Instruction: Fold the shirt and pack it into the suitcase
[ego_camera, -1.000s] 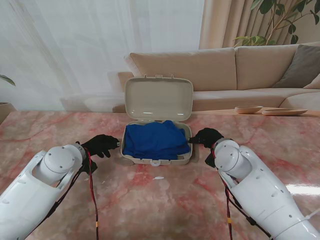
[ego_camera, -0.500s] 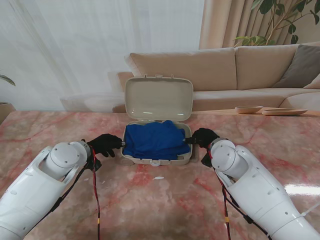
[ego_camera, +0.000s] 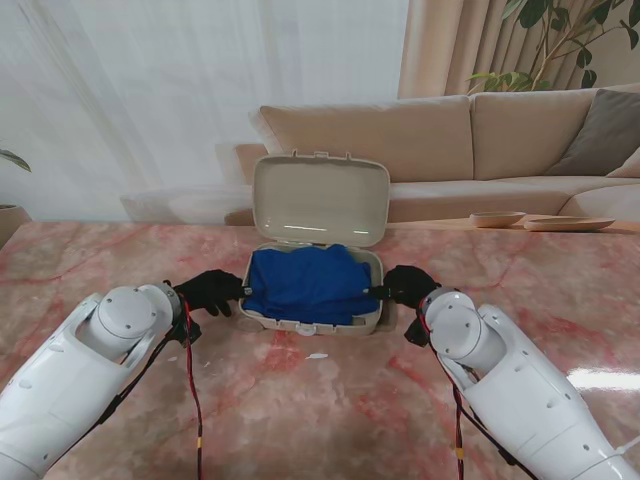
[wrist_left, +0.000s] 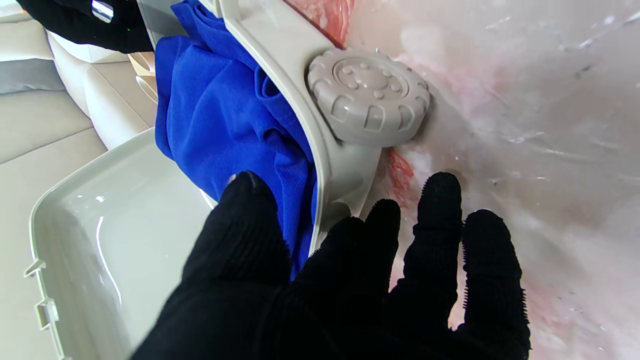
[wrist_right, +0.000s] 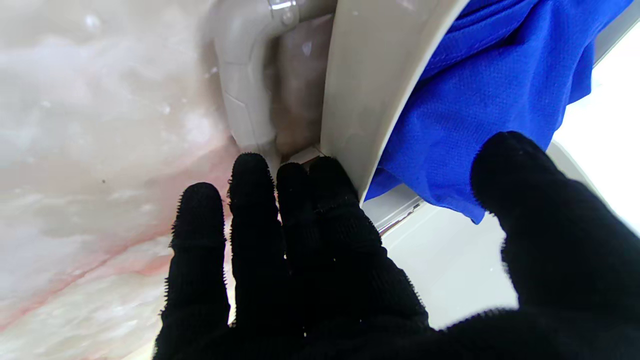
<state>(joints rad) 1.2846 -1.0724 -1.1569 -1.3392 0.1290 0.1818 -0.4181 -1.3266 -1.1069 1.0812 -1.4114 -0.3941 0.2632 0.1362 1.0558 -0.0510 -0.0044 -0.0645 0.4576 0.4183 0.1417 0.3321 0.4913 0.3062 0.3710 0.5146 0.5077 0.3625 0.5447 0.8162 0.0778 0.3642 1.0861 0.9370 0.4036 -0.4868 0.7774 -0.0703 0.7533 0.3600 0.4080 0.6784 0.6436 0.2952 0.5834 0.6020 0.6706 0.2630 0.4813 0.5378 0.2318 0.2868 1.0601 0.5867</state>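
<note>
Both hands have closed in on the suitcase (ego_camera: 313, 300) since a second ago, and its lid has tipped slightly to my right. Left hand (ego_camera: 210, 292) spreads its fingers (wrist_left: 440, 210) beside the left wall, gripping nothing; right hand (ego_camera: 408, 285) likewise rests splayed against the right wall, thumb over the rim. Blue shirt (ego_camera: 310, 284) lies bunched inside the suitcase on the table (ego_camera: 320, 400)

I see the suitcase (ego_camera: 312, 318) on the table (ego_camera: 330, 400), with the shirt (ego_camera: 310, 285) inside it and its lid (ego_camera: 320, 200) standing open behind. My left hand (ego_camera: 210, 292) sits at its left side, my right hand (ego_camera: 408, 286) at its right. A sofa (ego_camera: 480, 140) lies behind it.
</note>
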